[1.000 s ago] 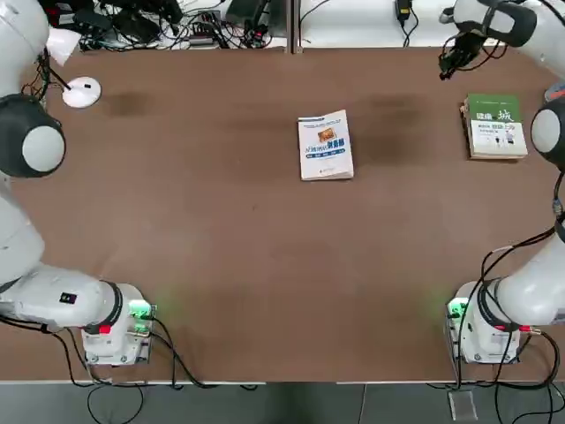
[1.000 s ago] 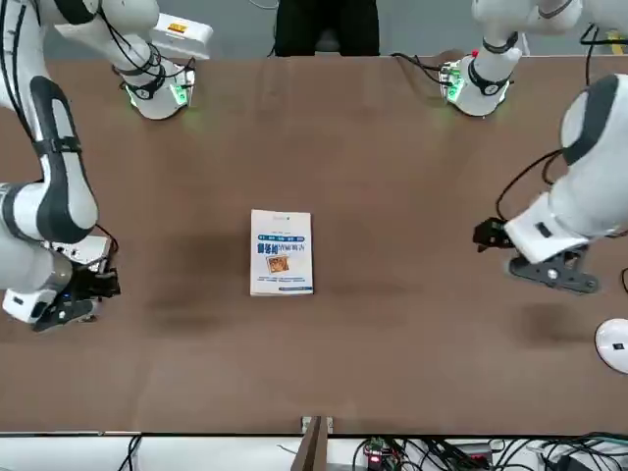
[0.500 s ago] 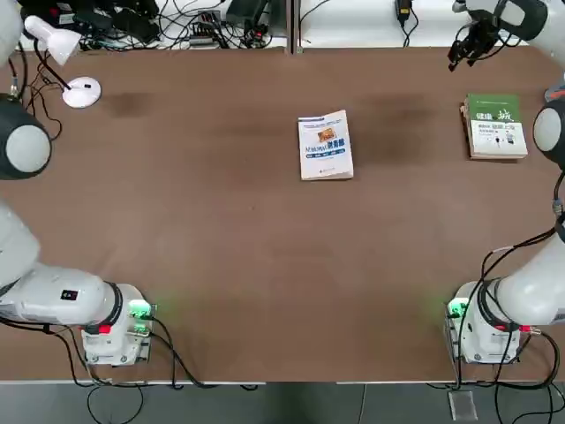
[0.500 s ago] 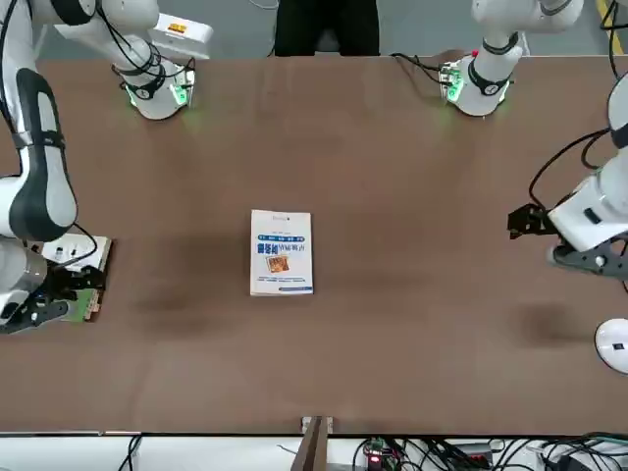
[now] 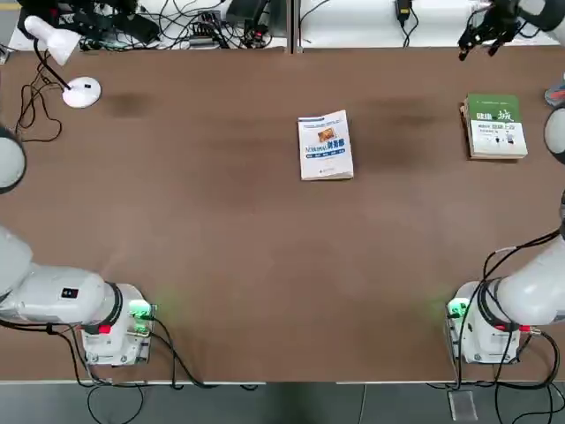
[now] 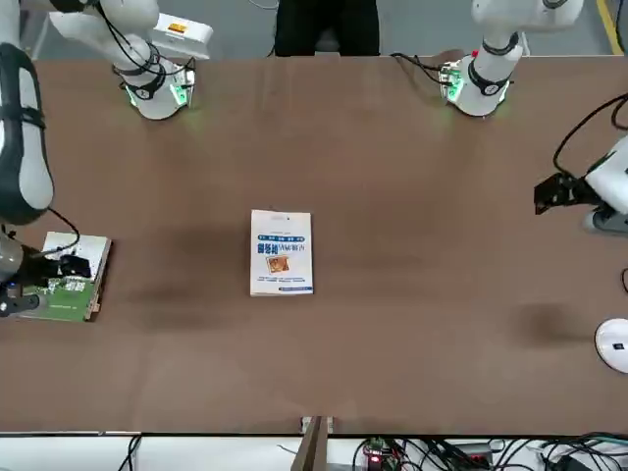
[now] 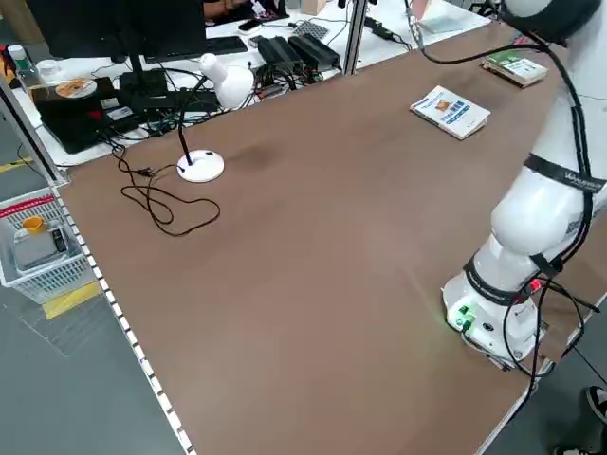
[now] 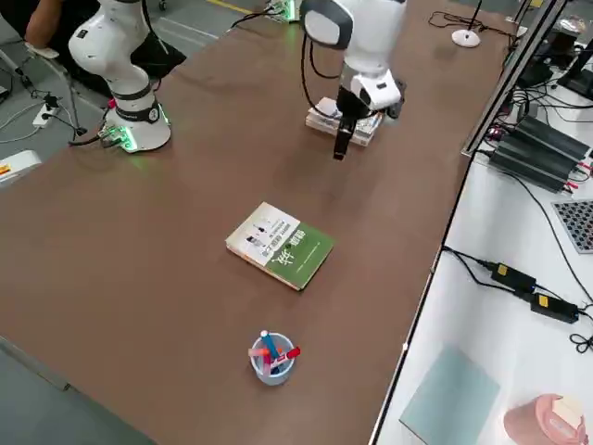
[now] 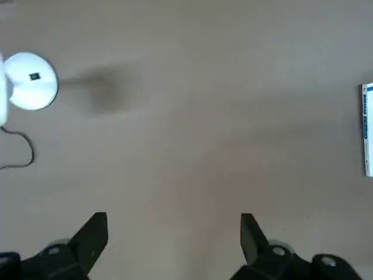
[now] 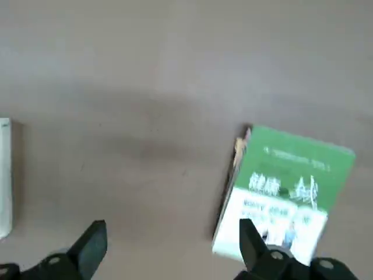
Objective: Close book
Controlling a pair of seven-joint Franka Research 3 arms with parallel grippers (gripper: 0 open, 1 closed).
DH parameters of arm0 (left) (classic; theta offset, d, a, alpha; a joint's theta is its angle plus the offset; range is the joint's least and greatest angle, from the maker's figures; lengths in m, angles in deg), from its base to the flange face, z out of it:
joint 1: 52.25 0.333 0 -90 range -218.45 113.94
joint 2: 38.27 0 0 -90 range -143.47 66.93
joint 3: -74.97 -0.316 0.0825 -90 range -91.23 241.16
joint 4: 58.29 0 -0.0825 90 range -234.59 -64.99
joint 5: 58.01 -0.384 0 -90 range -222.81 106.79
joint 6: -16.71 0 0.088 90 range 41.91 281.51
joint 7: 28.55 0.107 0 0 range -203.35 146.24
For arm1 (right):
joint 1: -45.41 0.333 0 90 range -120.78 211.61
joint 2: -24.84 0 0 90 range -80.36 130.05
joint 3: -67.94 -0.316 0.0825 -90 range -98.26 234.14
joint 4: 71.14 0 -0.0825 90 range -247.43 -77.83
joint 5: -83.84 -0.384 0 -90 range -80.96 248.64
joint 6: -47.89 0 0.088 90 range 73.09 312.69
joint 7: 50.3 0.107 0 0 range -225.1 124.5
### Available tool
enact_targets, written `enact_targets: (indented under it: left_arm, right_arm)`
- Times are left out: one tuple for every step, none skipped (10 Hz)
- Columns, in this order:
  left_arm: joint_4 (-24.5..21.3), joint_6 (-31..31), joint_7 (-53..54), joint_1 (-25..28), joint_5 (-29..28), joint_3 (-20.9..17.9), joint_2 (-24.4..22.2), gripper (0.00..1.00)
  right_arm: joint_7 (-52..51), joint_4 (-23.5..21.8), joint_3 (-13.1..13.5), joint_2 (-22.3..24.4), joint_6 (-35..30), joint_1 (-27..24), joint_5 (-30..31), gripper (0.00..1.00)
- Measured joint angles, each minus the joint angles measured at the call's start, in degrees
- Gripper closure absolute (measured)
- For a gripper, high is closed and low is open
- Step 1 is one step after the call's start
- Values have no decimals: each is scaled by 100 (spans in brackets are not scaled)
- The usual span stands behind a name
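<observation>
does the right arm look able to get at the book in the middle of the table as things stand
Probably yes. The book lies closed and flat on bare table; nothing stands between it and the right gripper, open over the far right edge.

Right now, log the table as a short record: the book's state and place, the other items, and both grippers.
book: closed, cover up, flat near the table's middle
green book: closed, flat on the robot's right side of the table
lamp: white, at the far left corner
pen cup: near the table's right edge, beside the green book
left gripper: open, empty, raised above bare table
right gripper: open, empty, raised near the green book
contact with book: none
</observation>
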Motion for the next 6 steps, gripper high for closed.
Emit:
enact_targets:
  left_arm:
    - [-165,30,-2,33,0,1,-168,0]
    - [-359,119,-3,60,0,1,-339,0]
    - [-565,221,-3,81,0,1,-509,0]
    - [-770,305,-3,91,0,1,-676,0]
    - [-954,354,-5,93,0,1,-830,0]
    - [-1115,374,-8,93,0,2,-965,0]
  right_arm:
    - [84,14,0,210,-299,3,12,0]
    - [140,18,0,432,-560,4,17,0]
    - [231,18,0,625,-789,5,18,0]
    - [345,17,-5,792,-993,8,19,0]
    - [462,17,-14,938,-1174,13,20,0]
    - [550,16,-25,1061,-1329,22,21,0]
